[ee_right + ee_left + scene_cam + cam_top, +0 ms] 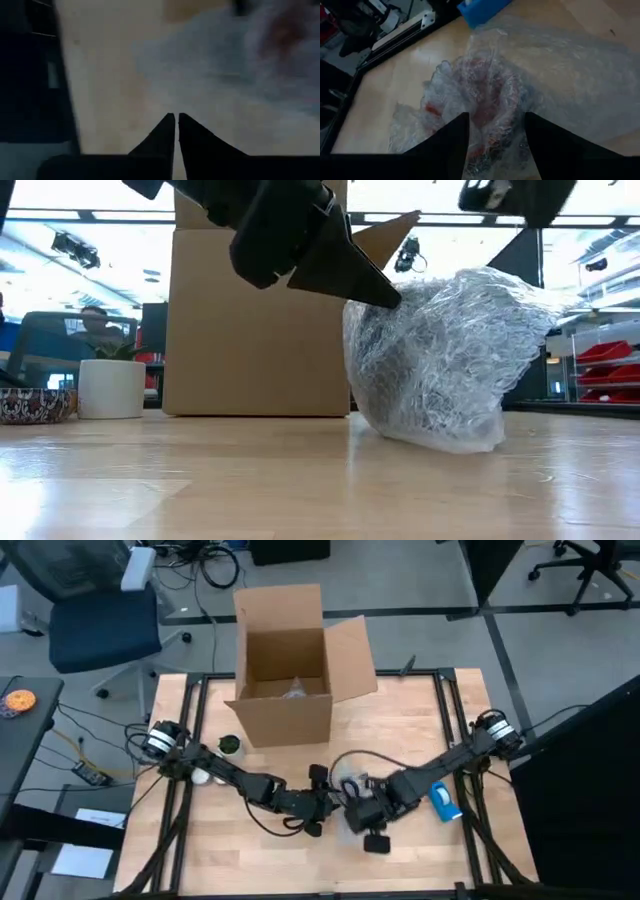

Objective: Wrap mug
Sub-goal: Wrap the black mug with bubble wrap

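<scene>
The mug (487, 100) shows only as a red-orange shape through clear bubble wrap (440, 360) bunched around it. The bundle (350, 785) rests on the table's middle, and a loose sheet of the wrap spreads over the wood beside it. My left gripper (496, 130) is open, slanting down at the bundle from the table's left, with wrap between its fingers. My right gripper (176, 116) is shut, points down just right of and nearer than the bundle (368, 825), and shows nothing between its fingers. My left gripper meets the bundle's upper left side (392, 300) with a fingertip, coming down at a slant from the table's left. Its fingers (462, 137) stand apart with crumpled wrap between them; whether both touch, I cannot tell. The bundle sits on the table.
An open cardboard box (290, 670) stands at the table's far middle, behind the bundle. A blue object (445, 802) lies right of the grippers. A small white pot with a plant (110, 385) and a patterned bowl (30, 405) stand at the left.
</scene>
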{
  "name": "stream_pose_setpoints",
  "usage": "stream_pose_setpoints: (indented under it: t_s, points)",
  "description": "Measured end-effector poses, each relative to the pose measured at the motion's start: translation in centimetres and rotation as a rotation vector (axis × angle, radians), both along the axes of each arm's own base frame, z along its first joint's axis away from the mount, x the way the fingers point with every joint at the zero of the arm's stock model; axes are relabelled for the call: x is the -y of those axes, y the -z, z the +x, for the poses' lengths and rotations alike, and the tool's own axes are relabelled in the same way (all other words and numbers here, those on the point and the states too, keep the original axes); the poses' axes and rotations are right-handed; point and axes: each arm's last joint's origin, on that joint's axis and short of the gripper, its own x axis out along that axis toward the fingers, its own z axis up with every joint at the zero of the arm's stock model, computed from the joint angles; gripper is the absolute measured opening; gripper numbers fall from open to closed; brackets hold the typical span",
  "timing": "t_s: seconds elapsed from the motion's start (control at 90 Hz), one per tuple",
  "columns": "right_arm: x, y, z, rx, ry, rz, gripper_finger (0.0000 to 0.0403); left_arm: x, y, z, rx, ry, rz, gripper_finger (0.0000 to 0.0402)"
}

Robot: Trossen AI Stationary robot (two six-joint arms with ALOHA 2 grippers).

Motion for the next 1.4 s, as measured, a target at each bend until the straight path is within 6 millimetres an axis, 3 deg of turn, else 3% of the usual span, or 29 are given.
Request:
stream_pose_setpoints:
  t_s: [0.122,0.244,0.333,0.478,0.7,0.856,1.233,1.4]
  points:
    - [-0.7,1.9,-0.4,0.009,0.058,-0.008,0.0000,0.0,0.0,0.0,0.003,0.000,-0.001,0.0173]
    - [-0.1,4.6,-1.5,-0.076,0.133,-0.054,0.0000,0.0,0.0,0.0,0.005,-0.001,-0.003,0.0173]
    - [0.5,5.3,-2.1,-0.130,0.156,-0.113,0.0000,0.0,0.0,0.0,0.007,-0.002,-0.006,0.0173]
    - [1.5,4.4,-1.8,-0.110,0.141,-0.236,0.0000,0.0,-0.1,0.1,0.009,-0.003,-0.007,0.0172]
    - [2.7,1.2,0.3,0.032,0.074,-0.296,0.0000,0.0,-0.1,0.1,0.013,-0.003,-0.010,0.0173]
    - [4.0,0.1,1.3,0.069,0.068,-0.312,0.0000,0.0,0.0,0.0,0.007,-0.012,-0.021,0.0173]
    - [6.0,-0.3,3.1,0.145,0.060,-0.276,0.0000,0.0,0.0,0.0,0.007,-0.013,-0.023,0.0173]
    - [6.5,1.4,3.4,0.136,0.044,-0.215,0.0000,0.0,-0.2,0.1,0.004,-0.020,-0.015,0.0173]
